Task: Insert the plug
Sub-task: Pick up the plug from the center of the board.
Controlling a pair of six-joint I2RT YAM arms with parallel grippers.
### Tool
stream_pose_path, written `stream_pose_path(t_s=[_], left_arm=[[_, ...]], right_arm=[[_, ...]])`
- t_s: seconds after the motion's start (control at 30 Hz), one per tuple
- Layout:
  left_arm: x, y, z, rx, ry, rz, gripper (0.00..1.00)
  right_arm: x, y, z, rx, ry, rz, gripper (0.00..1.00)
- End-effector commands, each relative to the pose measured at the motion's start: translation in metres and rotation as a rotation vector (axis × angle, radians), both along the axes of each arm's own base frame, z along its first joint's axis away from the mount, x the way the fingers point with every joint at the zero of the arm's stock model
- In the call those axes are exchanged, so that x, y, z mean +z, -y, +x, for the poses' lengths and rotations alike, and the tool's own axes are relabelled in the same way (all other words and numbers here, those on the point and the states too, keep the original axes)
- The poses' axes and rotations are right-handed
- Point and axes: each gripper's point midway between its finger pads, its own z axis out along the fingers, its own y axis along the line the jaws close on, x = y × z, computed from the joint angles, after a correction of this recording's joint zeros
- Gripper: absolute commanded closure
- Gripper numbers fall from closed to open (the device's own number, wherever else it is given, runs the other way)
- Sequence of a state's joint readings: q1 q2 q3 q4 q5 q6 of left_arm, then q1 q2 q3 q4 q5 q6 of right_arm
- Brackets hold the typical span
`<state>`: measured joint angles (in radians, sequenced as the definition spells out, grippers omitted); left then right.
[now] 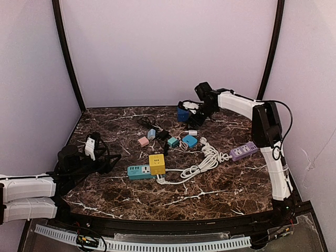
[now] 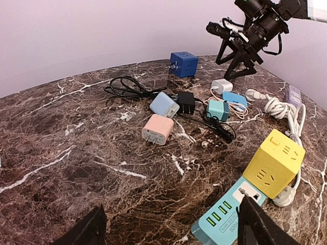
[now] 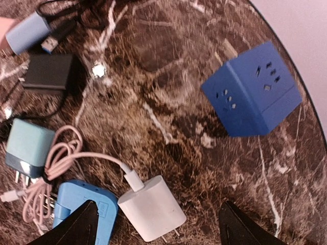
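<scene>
A white plug, a rounded square charger block with two metal prongs at one end and a pale cable run into the other, lies flat on the dark marbled surface. It sits right of the middle, toward the far edge. The right gripper hangs directly over it, its fingers spread wide to either side of the block and closed on nothing.

Just behind the plug, nearer the far edge, sits a dark blue cube socket with socket holes on two visible faces. The pale cable gathers in a loose bundle against a blue adapter and a teal adapter, both just beside the plug toward the middle of the surface. Further that way lie a black adapter, a light-blue adapter and a pink adapter, with a tangle of black cord behind them.

Nearer the front edge, a yellow cube socket stands on one end of a teal power strip. A coiled white cable lies between it and a purple power strip near the right edge.

At the left edge the left gripper is held up, wide open and empty, facing the clutter.
</scene>
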<state>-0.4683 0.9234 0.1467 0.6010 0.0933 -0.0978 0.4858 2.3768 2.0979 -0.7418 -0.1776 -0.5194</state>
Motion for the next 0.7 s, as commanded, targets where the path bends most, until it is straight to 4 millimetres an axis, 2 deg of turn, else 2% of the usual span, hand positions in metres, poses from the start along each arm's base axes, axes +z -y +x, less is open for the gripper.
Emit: stream_pose_path(t_s=[0.0,0.1,0.17,0.23,0.3,0.33,0.4,0.5,0.67], left_arm=[[-0.015,-0.002,-0.003,-0.002,-0.039,0.012,0.23],[-0.021,-0.003,-0.003,-0.001,-0.059,0.038,0.23],[-0.023,-0.003,-0.003,-0.001,-0.074,0.055,0.24],[-0.027,-0.004,-0.003,0.001,-0.093,0.057,0.24],[-0.032,-0.004,-0.004,0.002,-0.111,0.054,0.24],[-0.034,-0.004,-0.005,0.001,-0.12,0.056,0.24],[-0.039,-0.004,-0.006,0.002,-0.136,0.059,0.24],[-0.036,-0.004,-0.006,0.004,-0.122,0.057,0.24],[-0.03,-0.003,-0.005,-0.001,-0.092,0.043,0.24]], right_arm=[[0.036,-0.055,-0.006,0.076,0.02,0.162,0.19],[0.039,-0.08,-0.009,0.02,0.01,0.226,0.2],[0.049,-0.092,-0.002,-0.087,-0.002,0.298,0.2],[0.062,-0.104,0.002,-0.249,-0.092,0.437,0.27],[0.073,-0.122,0.002,-0.343,-0.196,0.609,0.37],[0.074,-0.132,-0.001,-0.375,-0.237,0.681,0.38],[0.066,-0.152,-0.01,-0.413,-0.276,0.747,0.4],[0.05,-0.171,-0.011,-0.46,-0.272,0.732,0.4],[0.026,-0.183,-0.008,-0.543,-0.293,0.728,0.43]])
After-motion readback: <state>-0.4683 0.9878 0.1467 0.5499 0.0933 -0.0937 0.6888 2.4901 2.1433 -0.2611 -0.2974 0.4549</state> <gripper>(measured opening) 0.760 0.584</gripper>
